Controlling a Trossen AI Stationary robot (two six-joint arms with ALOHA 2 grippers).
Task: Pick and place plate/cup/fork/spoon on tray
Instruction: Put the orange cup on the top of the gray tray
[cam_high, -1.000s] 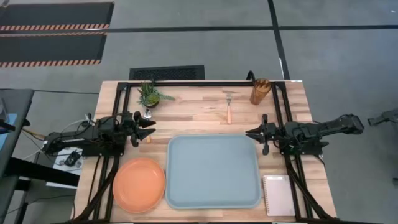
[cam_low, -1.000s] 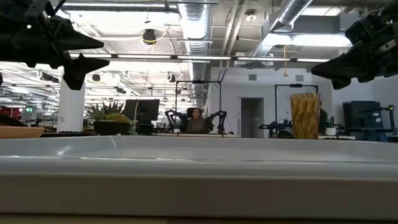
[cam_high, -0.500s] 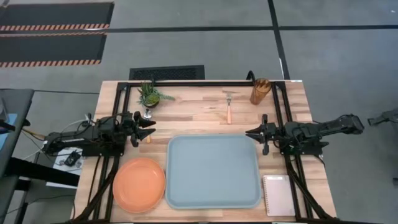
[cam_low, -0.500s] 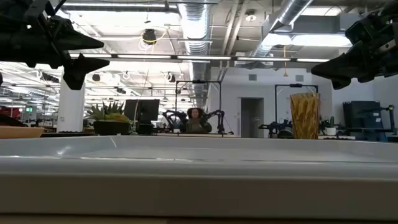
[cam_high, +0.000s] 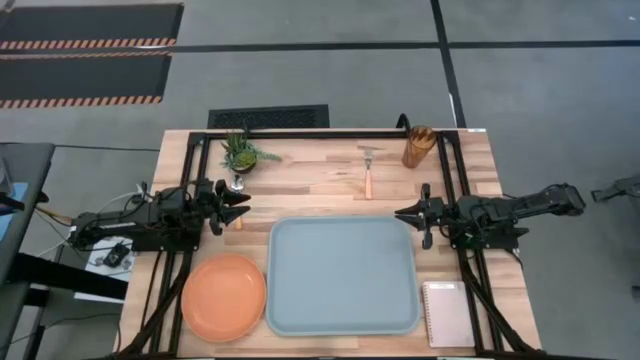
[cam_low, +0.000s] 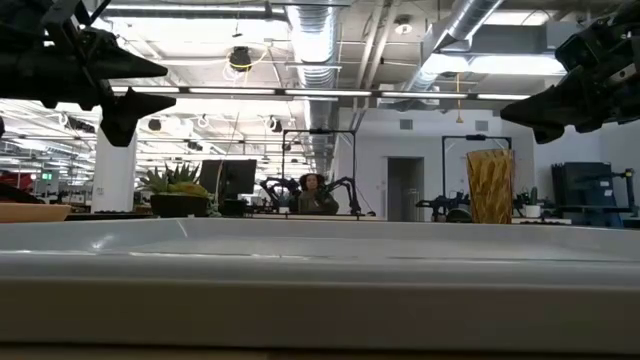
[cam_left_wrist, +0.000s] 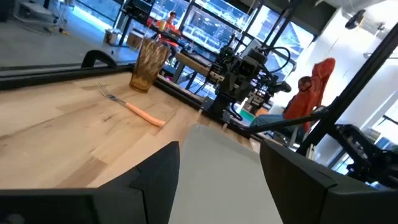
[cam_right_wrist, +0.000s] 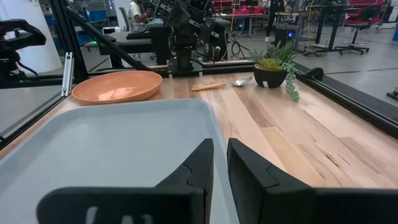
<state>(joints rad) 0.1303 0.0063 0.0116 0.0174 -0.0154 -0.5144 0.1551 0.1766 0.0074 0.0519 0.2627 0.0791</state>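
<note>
The light blue-grey tray (cam_high: 340, 275) lies at the table's near middle. The orange plate (cam_high: 224, 296) lies flat to its left. The fork (cam_high: 367, 172) lies far of the tray, and the amber ribbed cup (cam_high: 418, 146) stands upright to the fork's right. The spoon (cam_high: 237, 185) lies by the plant, partly under my left gripper's fingers. My left gripper (cam_high: 245, 207) hovers open and empty above the table, left of the tray's far corner; its fingers show wide apart in the left wrist view (cam_left_wrist: 219, 155). My right gripper (cam_high: 398, 213) hovers slightly open and empty at the tray's far right corner.
A small potted green plant (cam_high: 240, 153) stands at the far left. A white spiral notepad (cam_high: 447, 313) lies right of the tray at the near edge. Black frame rails run along the table's left, right and far sides. A person sits in the room beyond (cam_low: 312, 193).
</note>
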